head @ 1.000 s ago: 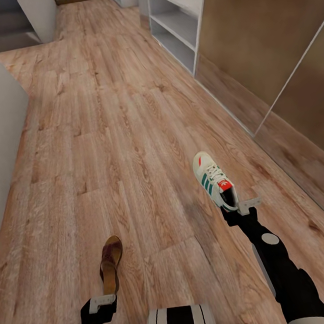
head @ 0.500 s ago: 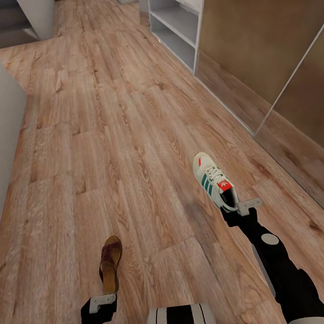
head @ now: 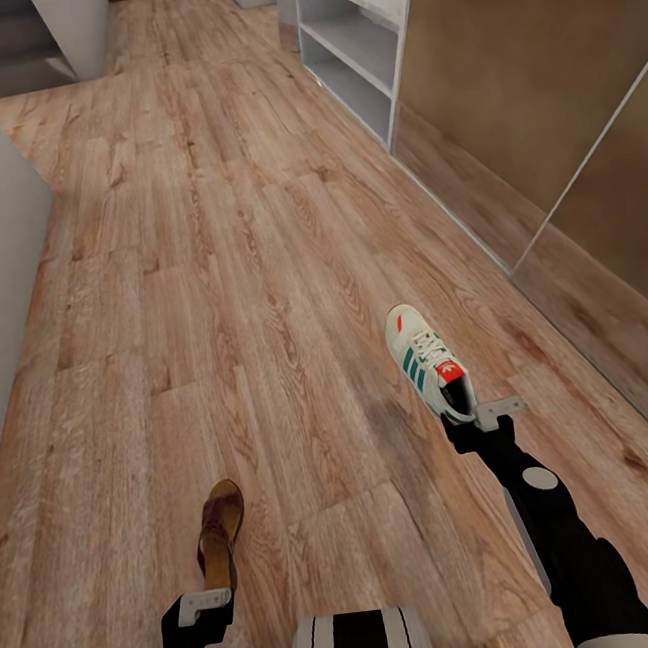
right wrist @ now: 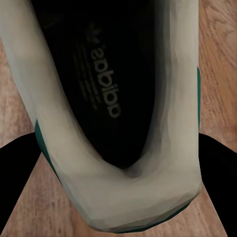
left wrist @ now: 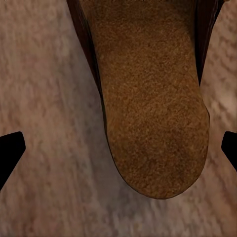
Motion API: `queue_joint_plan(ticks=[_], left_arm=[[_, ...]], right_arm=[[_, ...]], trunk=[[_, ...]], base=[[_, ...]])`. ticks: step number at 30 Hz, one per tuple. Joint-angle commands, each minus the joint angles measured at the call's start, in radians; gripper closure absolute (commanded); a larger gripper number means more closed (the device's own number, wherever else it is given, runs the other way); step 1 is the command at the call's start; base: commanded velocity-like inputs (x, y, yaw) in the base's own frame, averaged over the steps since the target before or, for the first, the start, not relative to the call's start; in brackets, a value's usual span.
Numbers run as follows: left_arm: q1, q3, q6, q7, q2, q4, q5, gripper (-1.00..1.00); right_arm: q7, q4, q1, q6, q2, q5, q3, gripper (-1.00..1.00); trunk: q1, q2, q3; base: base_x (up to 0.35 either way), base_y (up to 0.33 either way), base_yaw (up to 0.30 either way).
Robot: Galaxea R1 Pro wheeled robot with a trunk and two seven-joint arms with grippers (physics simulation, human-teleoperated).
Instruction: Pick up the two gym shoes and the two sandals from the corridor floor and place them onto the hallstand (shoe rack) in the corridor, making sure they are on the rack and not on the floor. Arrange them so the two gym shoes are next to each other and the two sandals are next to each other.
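My left gripper is open around a sandal (head: 219, 532) on the floor and I'm holding a sneaker (head: 427, 361) in the right gripper (head: 476, 417) (sneaker heel-held, both toes pointing away); the rack (head: 356, 33) lies far ahead on the right, nearer my right arm

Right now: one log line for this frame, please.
phase: at sandal on corridor floor | left gripper: empty, open around sandal | right gripper: gym shoe | hallstand: ahead right
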Motion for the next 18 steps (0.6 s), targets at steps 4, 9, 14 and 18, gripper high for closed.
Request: queue_joint_plan(ticks=[4,9,14,18], left_arm=[[-0.001,0.008,-0.004,-0.001,-0.001,0.001,-0.010,-1.00],[-0.001,0.008,-0.004,-0.001,-0.001,0.000,-0.010,-1.00],[-0.001,0.005,-0.004,-0.001,-0.001,0.000,-0.010,-1.00],[-0.001,0.006,-0.004,-0.001,0.000,-0.001,-0.010,-1.00]], right_arm=[[0.009,-0.002,0.000,0.004,0.001,0.010,-0.003,1.00],[0.009,0.000,0.000,0.003,0.001,0.010,-0.003,1.00],[0.009,-0.004,0.000,0.003,0.001,0.010,-0.003,1.00],[0.009,-0.006,0.000,0.004,0.002,0.010,-0.004,1.00]], trunk=[[0.000,0.000,-0.001],[0.000,0.000,-0.001],[0.000,0.000,-0.001],[0.001,-0.001,-0.008]], base=[[0.002,0.000,0.000],[0.000,0.000,0.000],[0.000,0.000,0.000],[0.000,0.000,0.000]])
